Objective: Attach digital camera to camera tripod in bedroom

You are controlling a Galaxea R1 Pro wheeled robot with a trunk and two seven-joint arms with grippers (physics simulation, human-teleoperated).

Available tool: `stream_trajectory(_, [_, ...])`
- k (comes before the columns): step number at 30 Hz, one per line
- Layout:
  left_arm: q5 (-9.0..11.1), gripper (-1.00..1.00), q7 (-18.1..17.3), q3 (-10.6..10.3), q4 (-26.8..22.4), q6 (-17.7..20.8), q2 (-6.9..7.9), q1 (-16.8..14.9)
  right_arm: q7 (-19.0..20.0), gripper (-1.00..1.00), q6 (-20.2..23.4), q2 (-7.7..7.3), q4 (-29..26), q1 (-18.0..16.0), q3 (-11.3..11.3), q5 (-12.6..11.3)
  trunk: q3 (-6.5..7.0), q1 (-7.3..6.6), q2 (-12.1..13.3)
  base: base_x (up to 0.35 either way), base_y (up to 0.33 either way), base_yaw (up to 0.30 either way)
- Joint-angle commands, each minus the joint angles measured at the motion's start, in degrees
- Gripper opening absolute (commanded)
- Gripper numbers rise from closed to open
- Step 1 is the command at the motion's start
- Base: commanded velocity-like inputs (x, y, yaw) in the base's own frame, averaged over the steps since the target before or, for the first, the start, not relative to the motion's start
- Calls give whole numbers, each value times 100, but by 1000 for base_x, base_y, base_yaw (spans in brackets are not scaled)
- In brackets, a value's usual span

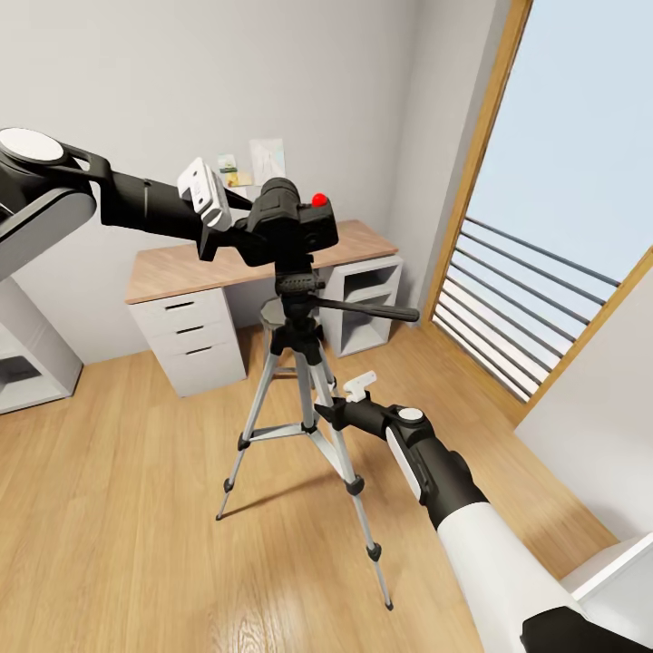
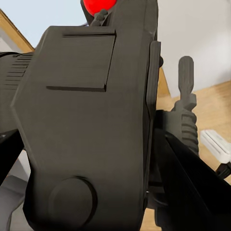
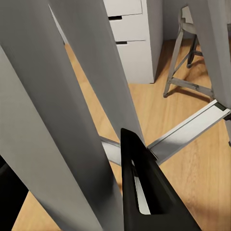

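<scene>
I'm seeing one camera tripod (image 1: 304, 399) standing on three legs before the desk (image 1: 181, 272), one digital camera (image 1: 295, 227) sitting on its head, my left gripper (image 1: 238, 238) clamping the camera, my right gripper (image 1: 323, 410) gripping one tripod leg

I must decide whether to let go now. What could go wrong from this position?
1. The left pincer holds the digital camera right over the camera tripod head. Whether it is locked on cannot be seen, so releasing might drop it.
2. The right pincer sits at the tripod's legs; a sideways pull could tip the tripod.
3. The pan handle sticks out toward the right arm and could be bumped.
</scene>
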Motion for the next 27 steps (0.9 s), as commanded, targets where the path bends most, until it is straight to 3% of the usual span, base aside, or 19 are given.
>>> stream_trajectory(1, [64,-100,14,-15,-2,41,6,-14,34,-100,34,3,2,-3,3,89,-12,4,-11,0,0,0])
stream_trajectory(8, [79,-100,18,-15,0,33,0,-14,34,-100,34,2,2,-3,3,89,-12,4,-11,0,0,0])
stream_trajectory(9, [80,100,19,-15,0,31,-1,-14,34,-100,34,2,2,-3,3,89,-12,4,-11,0,0,0])
stream_trajectory(27, [65,100,27,-12,0,33,3,-14,34,-100,34,4,2,-3,5,89,-12,4,-11,0,0,0])
